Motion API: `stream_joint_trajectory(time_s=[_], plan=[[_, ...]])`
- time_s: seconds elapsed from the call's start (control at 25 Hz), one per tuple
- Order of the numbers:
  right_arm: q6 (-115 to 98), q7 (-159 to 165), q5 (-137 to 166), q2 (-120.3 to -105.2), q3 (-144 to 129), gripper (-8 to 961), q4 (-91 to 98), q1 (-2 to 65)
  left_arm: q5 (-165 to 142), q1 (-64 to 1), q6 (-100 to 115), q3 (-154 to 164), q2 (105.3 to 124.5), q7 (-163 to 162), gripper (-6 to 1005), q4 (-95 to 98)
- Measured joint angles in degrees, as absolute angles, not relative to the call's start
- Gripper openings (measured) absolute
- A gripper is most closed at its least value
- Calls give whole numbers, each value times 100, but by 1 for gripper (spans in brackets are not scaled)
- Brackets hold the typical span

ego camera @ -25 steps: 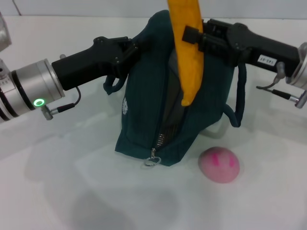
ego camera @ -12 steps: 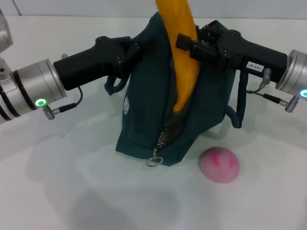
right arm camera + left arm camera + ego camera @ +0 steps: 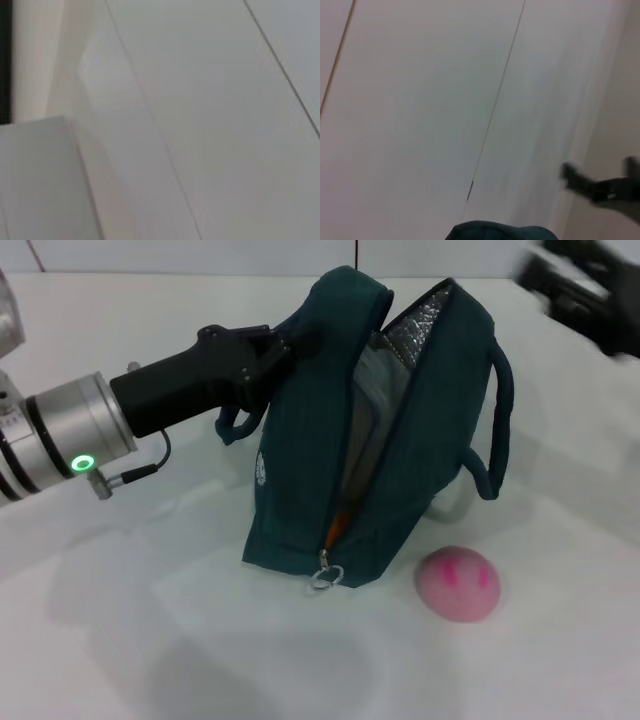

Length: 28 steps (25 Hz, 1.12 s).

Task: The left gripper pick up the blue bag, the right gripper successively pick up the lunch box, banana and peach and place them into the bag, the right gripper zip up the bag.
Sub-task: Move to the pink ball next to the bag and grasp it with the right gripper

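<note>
The blue bag (image 3: 310, 470) stands on the white table with its top open, showing its silver lining (image 3: 420, 325). My left gripper (image 3: 292, 342) is shut on the bag's left upper edge and holds it up. Only an orange tip of the banana (image 3: 340, 525) shows, low in the opening above the zipper. A pale slab inside the opening looks like the lunch box (image 3: 366, 410). The pink peach (image 3: 458, 583) lies on the table to the right of the bag's front end. My right gripper (image 3: 590, 295) is blurred at the top right, clear of the bag; the left wrist view shows it far off (image 3: 600, 187).
The zipper's metal ring pull (image 3: 322, 578) rests on the table at the bag's front end. A loop handle (image 3: 495, 430) hangs on the bag's right side. The left wrist view catches the bag's top (image 3: 500, 232), a pale wall and my right gripper.
The banana has dropped into the bag, so only its tip shows. The right gripper let it go and pulled away up and to the right. The left gripper kept its hold.
</note>
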<state>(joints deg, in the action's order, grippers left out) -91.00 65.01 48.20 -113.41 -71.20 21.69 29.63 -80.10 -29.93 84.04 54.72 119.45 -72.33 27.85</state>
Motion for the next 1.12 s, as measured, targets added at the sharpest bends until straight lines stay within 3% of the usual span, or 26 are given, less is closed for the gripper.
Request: stream_joint_trajectory(time_s=[0.2, 0.32, 0.44, 0.76, 1.12], plan=[[-10166, 5699, 5931, -10921, -7079, 861, 2785, 2034, -8009, -2932, 8429, 5459, 11941, -7233, 36, 2785], [-10230, 5116, 6769, -10824, -7076, 859, 2907, 1701, -8013, -2885, 8429, 5442, 11933, -7233, 36, 2785], [-10086, 4199, 7332, -10917, -7063, 857, 2626, 1496, -8028, -2865, 8424, 5438, 11931, -7230, 36, 2786], [-9013, 3211, 7662, -11451, -7131, 833, 2224, 1417, -8021, -2867, 8429, 5467, 11939, -7217, 37, 2797], [-8459, 3390, 7657, -11516, -7215, 807, 1938, 1815, -8016, -2877, 8428, 5475, 11953, -7147, 37, 2787]])
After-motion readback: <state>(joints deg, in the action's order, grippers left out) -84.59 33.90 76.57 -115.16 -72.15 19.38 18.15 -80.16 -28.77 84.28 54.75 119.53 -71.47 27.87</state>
